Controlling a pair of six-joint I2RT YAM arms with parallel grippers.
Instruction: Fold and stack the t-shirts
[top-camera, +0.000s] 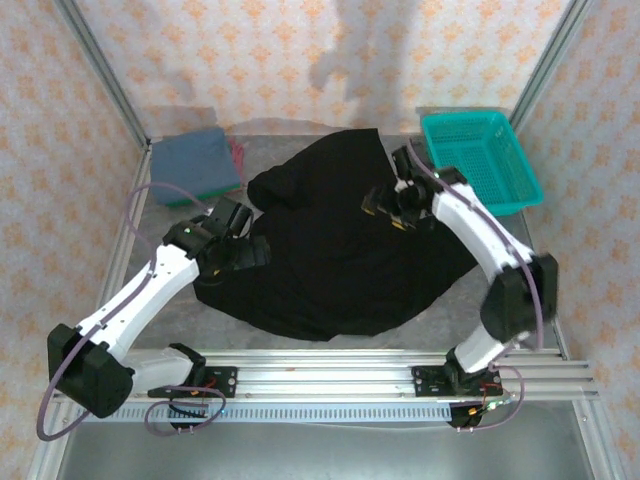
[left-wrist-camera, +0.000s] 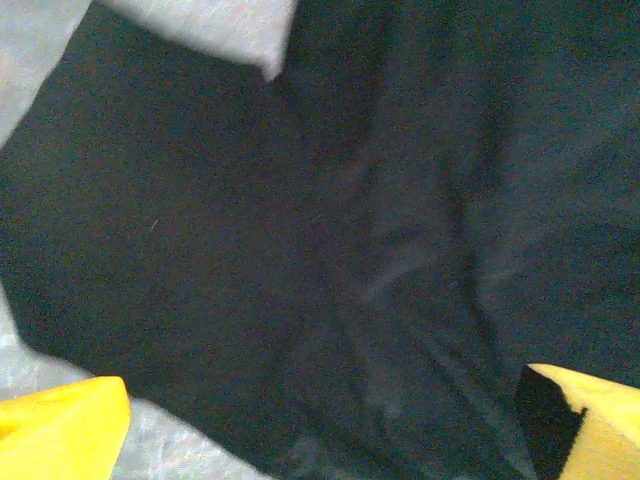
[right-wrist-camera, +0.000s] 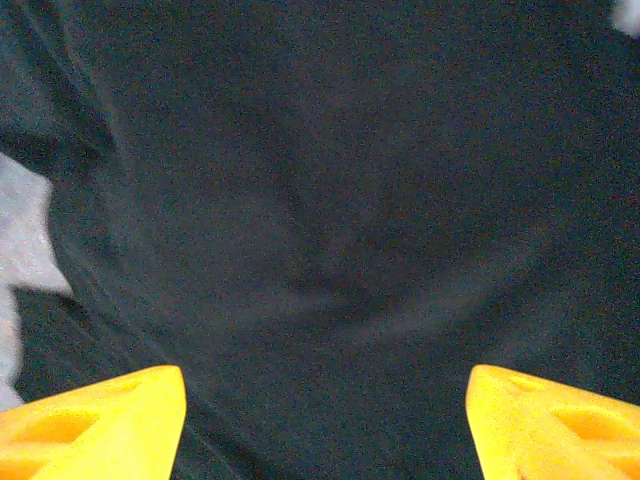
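A large black t-shirt (top-camera: 330, 260) lies rumpled across the middle of the table. A folded slate-blue t-shirt (top-camera: 193, 163) rests at the back left on a green one, with a bit of pinkish-red cloth (top-camera: 238, 155) at its right edge. My left gripper (top-camera: 238, 240) hovers over the black shirt's left edge. Its yellow fingertips (left-wrist-camera: 60, 430) stand wide apart with black cloth (left-wrist-camera: 330, 250) and some bare grey table below. My right gripper (top-camera: 392, 205) is above the shirt's upper right part. Its yellow fingertips (right-wrist-camera: 95, 425) stand apart over black cloth (right-wrist-camera: 330, 220) and hold nothing.
A teal mesh basket (top-camera: 482, 160) sits at the back right, close to the right arm. Metal frame posts and patterned walls enclose the table. An aluminium rail (top-camera: 380, 365) runs along the near edge by the arm bases. Bare grey table (top-camera: 500, 270) shows right of the black shirt.
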